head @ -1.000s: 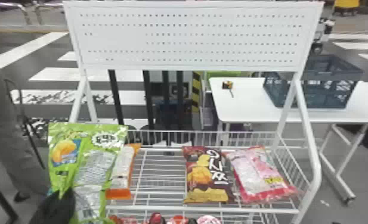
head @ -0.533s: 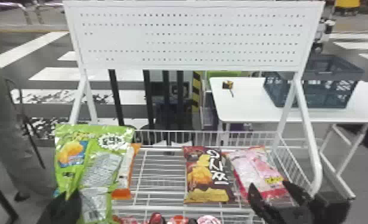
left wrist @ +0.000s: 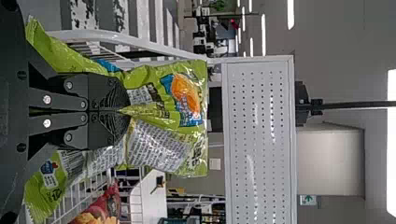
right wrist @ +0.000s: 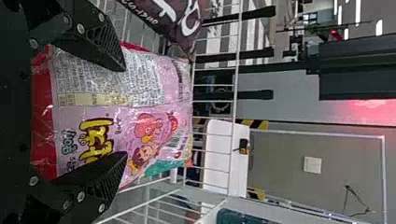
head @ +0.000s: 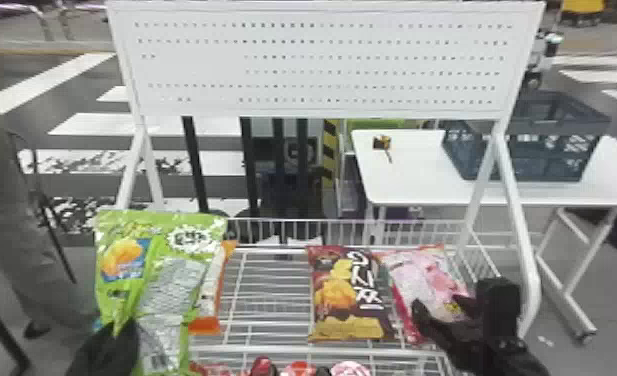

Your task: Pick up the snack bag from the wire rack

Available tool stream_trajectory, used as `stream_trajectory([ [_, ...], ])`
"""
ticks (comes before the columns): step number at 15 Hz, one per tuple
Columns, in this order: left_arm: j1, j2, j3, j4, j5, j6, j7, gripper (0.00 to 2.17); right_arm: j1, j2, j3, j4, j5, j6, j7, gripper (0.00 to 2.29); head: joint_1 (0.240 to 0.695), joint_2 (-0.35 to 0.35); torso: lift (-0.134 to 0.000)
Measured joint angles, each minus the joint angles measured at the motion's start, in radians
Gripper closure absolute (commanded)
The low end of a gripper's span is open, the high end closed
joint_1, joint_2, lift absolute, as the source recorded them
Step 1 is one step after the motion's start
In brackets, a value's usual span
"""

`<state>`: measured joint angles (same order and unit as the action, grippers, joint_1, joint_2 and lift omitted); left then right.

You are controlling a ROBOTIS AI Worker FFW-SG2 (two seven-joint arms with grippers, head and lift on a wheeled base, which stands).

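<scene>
Gripper on right (head: 442,301), wide open over pink plastic bag (head: 424,272) near right edge of white wire rack (head: 262,349). Pinching green plastic bag (head: 147,230) with left gripper (head: 126,327).

snack bags (head: 339,295) lie on the wire rack (head: 272,349) before a table (head: 412,175).

A large indoor hall with a shop-like display is suggested: packaged snacks (head: 347,295) are laid out on a white wire rack (head: 272,351) beneath a perforated panel (head: 322,65). The floor (head: 92,185) is marked with crosswalk-like stripes (head: 142,125); strip lights (left wrist: 263,35) and a green exit-type sign (left wrist: 308,200) are mounted above.
</scene>
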<state>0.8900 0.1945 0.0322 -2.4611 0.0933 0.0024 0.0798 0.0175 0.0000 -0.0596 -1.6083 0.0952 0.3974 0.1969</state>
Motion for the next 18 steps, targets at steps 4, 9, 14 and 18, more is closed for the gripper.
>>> stream_trajectory([
  [4,-0.005,0.002,0.000,0.003,0.003,0.003,0.000,1.81,0.001,0.000,0.001,-0.018,-0.020,0.086,-0.006,2.25,0.499,0.000,0.000],
  [9,-0.004,0.002,-0.001,0.002,0.002,0.003,0.000,1.81,0.039,0.000,0.001,-0.082,-0.047,0.069,-0.074,2.25,0.499,0.000,0.000],
  [14,0.000,0.001,-0.013,-0.005,-0.006,-0.006,0.001,1.81,0.140,0.000,-0.005,-0.276,-0.191,-0.051,-0.147,2.25,0.499,0.000,0.000],
  [18,0.003,0.000,-0.014,-0.008,-0.007,-0.009,0.002,1.81,0.328,0.000,0.006,-0.516,-0.300,-0.091,-0.121,2.25,0.499,0.000,0.000],
])
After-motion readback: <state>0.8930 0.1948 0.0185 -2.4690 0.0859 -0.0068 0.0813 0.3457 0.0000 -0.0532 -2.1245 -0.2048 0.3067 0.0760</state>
